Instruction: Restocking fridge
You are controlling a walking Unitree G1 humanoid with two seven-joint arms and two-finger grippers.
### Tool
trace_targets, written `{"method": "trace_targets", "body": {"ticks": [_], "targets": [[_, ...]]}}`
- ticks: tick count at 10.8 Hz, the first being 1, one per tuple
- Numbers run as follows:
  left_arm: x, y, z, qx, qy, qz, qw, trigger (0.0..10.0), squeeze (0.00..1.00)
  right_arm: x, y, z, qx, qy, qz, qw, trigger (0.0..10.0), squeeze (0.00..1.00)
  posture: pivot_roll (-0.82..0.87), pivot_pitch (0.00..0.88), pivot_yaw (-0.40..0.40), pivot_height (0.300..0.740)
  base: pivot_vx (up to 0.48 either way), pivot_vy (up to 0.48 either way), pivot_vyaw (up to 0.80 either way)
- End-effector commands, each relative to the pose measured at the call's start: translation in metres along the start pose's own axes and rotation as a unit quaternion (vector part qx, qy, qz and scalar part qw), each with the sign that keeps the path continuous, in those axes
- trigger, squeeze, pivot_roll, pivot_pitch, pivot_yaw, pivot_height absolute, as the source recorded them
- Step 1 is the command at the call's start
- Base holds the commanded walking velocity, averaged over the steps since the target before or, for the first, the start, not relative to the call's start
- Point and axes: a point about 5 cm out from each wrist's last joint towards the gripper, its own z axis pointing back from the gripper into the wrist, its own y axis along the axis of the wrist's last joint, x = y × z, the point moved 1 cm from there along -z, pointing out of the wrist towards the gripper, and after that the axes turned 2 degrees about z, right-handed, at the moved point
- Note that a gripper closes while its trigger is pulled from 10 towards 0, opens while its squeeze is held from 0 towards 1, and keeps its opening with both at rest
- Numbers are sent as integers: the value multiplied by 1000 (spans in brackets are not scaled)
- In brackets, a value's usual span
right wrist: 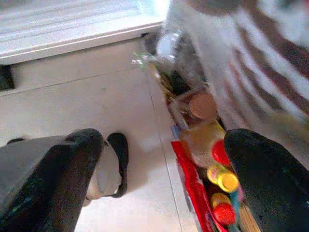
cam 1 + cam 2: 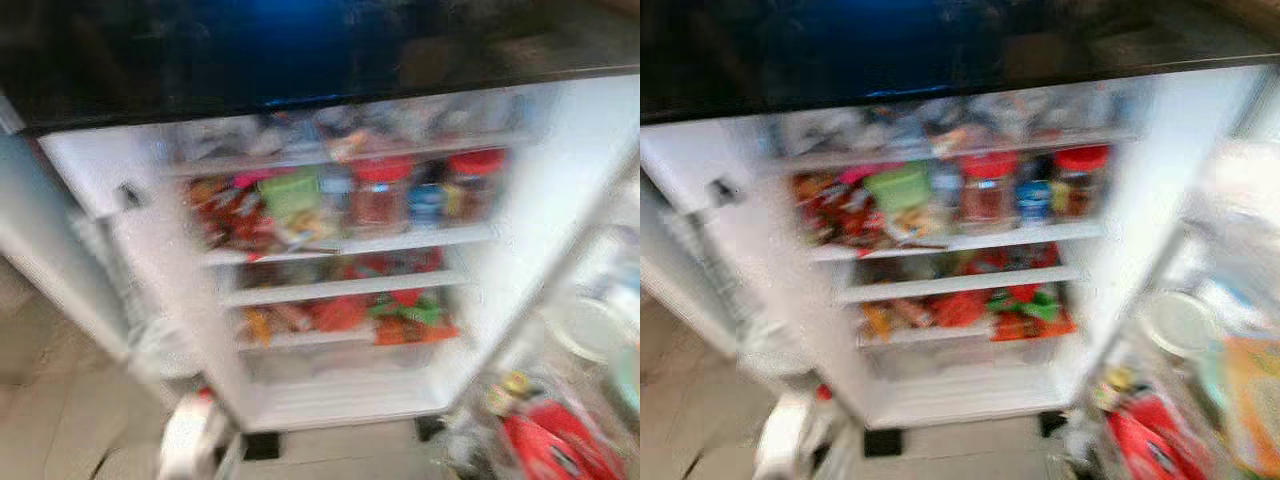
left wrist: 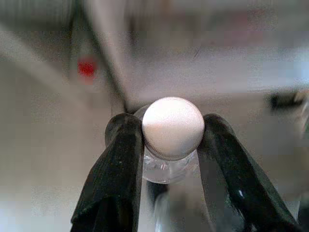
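Bottle point(image 3: 171, 133) clamped in my left gripper point(image 3: 171, 145); right gripper point(image 1: 159, 179) open, empty. Carrying step. Next: reach into fridge point(image 2: 560, 200), pick shelf point(image 2: 350, 244) gap.

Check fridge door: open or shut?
Open. The fridge door is swung aside, exposing stocked shelves with red-lidded jars. Left gripper holds a white-capped bottle.

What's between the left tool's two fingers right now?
A clear plastic bottle with a white round cap, gripped at its neck by the left tool, seen in the left wrist view.
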Motion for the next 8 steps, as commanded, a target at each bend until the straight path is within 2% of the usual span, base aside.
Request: {"method": "trace_targets", "body": {"ticks": [1, 2, 3, 4, 6, 8], "targets": [[11, 45, -11, 93, -22, -39, 995, 10000, 0, -2, -3, 0, -3, 1, -6, 1000, 10000, 0, -68, 9, 80, 740, 0, 0, 0], [16, 57, -12, 127, -31, -47, 990, 10000, 0, -2, -4, 1, -5, 0, -6, 1000, 10000, 0, -72, 11, 88, 740, 0, 0, 0], [23, 71, -13, 164, -52, -31, 985, 10000, 0, 4, -4, 2, -3, -21, -3, 1000, 10000, 0, -73, 12, 92, 740, 0, 0, 0], [28, 76, -13, 177, -67, -31, 981, 10000, 0, 13, -2, 3, 1, -51, 26, 998, 10000, 0, -76, 11, 96, 740, 0, 0, 0], [36, 82, -14, 189, -87, -34, 978, 10000, 0, 24, 0, 4, -3, -78, 26, 997, 10000, 0, -76, 13, 94, 740, 0, 0, 0], [37, 82, -11, 200, -94, -41, 974, 10000, 0, 28, -2, 5, -8, -84, 39, 996, 10000, 0, -70, 23, 87, 740, 0, 0, 0]]}}
